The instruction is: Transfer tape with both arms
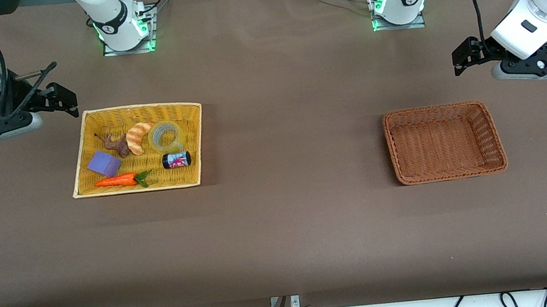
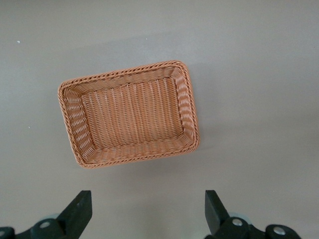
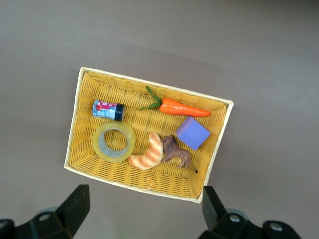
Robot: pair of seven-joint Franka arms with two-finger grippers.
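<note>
- Clearly, we have not yet begun the transfer: the translucent yellowish ring-shaped roll of tape point(image 1: 165, 136) lies flat in the yellow woven rectangular basket point(image 1: 90, 124) toward the right arm's end of the table, and neither of our grippers touches it.
- In this basket the tape lies just beside the striped orange croissant point(image 1: 138, 137), with the small dark jar with a pink label point(image 1: 176, 160) a little nearer to the front camera.
- We also see in it a brown animal figure point(image 1: 116, 144), a purple block point(image 1: 103, 163) and an orange toy carrot with green leaves point(image 1: 120, 180).
- The brown wicker basket point(image 1: 493, 133) toward the left arm's end of the table holds nothing, so we judge that lifting, handing over and placing all remain.
- Our right gripper point(image 1: 61, 99) hangs in the air over the bare table beside the yellow basket; its wrist view shows the two fingers spread wide, holding nothing.
- Our left gripper point(image 1: 466, 55) hangs over the table near the brown basket, fingers also spread apart, and this arm waits.
- We think the right arm must go first, down over the tape.
</note>
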